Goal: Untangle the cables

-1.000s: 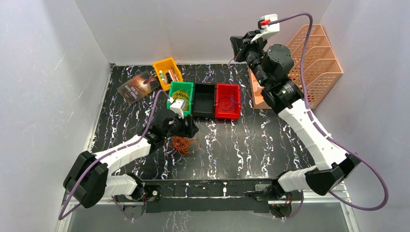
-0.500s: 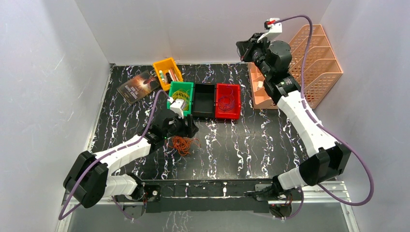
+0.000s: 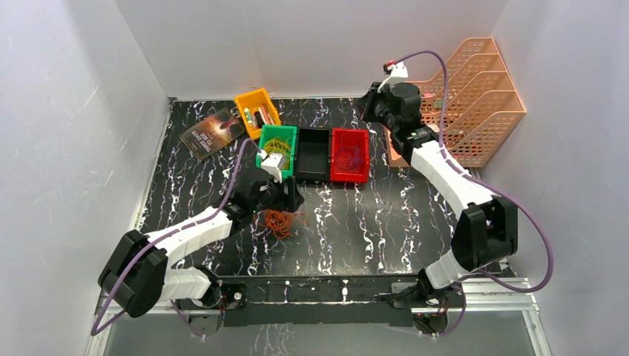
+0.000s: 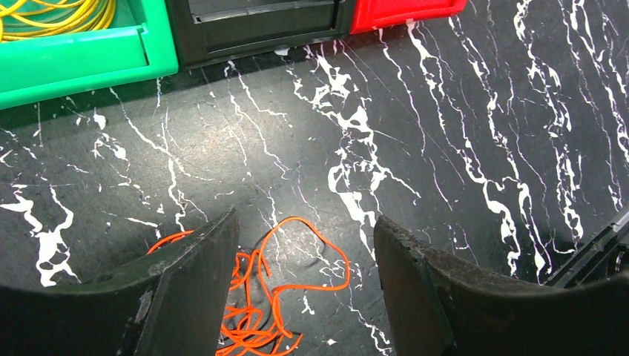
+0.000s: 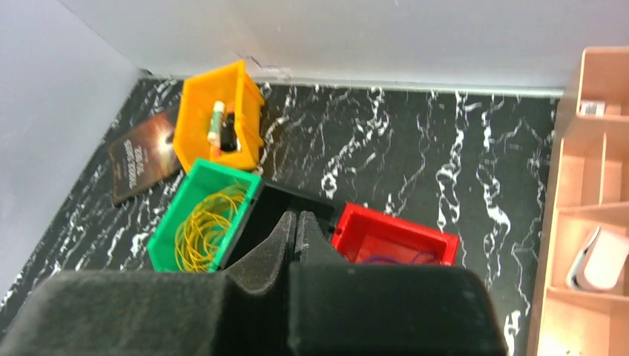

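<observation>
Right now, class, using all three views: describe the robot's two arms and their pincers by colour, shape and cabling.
Both the left arm and right arm have white link shells joined by rounded black joints. A thick purple cord runs alongside each. The left pincer and right pincer each have two broad, matt black, wedge-shaped fingers.

Left claw (image 4: 304,226) spread low, right claw (image 5: 295,219) closed, held high
</observation>
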Available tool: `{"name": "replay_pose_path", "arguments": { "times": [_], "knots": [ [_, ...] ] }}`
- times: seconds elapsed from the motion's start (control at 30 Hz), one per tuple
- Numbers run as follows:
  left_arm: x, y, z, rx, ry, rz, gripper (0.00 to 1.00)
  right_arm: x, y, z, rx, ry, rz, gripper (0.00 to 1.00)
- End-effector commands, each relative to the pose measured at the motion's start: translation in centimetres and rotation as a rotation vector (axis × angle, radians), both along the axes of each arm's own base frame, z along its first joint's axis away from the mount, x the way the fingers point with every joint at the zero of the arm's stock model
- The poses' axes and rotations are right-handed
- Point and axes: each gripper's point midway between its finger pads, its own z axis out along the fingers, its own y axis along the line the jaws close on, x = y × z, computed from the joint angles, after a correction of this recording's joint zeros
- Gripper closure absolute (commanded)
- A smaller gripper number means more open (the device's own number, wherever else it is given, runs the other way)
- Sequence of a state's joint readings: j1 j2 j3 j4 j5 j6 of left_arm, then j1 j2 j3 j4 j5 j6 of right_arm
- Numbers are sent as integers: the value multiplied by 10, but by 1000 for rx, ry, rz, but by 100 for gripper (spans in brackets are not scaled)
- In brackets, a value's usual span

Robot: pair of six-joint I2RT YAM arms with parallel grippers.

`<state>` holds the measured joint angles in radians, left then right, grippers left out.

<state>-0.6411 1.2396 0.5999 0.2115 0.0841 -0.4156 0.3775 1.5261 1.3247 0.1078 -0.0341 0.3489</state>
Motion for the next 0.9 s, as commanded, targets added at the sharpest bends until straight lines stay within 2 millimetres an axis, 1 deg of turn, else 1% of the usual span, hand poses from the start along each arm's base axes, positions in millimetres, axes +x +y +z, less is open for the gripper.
{"name": "replay_pose_path", "arguments": {
  "times": [0.0,0.23,0.33,0.43,0.57,0.63,0.67,0.7,0.73,0.83,0.87],
  "knots": [
    [5,3,13,0,-30,29,34,-2,-3,-12,-2,1,-2,100],
    [6,6,15,13,-36,41,34,-6,-8,-86,-85,142,-7,100],
    [9,16,13,36,-36,100,33,-7,-4,-116,-114,211,22,100],
    [13,28,13,72,-35,163,30,-9,1,-145,-139,284,53,100],
    [15,38,13,110,-38,208,26,-15,7,-170,-161,341,83,99],
    [15,40,12,113,-38,213,25,-18,11,-180,-191,363,97,95],
    [15,39,12,113,-37,212,25,-19,12,-181,-206,367,100,94],
    [15,39,11,112,-32,212,25,-21,12,-197,-232,402,101,93],
    [15,38,10,110,-29,214,25,-22,11,-202,-248,412,99,92],
    [15,37,8,108,-16,218,24,-24,10,-211,-296,434,93,90],
    [15,37,8,105,-14,218,24,-24,10,-212,-309,436,93,88]
  ]
}}
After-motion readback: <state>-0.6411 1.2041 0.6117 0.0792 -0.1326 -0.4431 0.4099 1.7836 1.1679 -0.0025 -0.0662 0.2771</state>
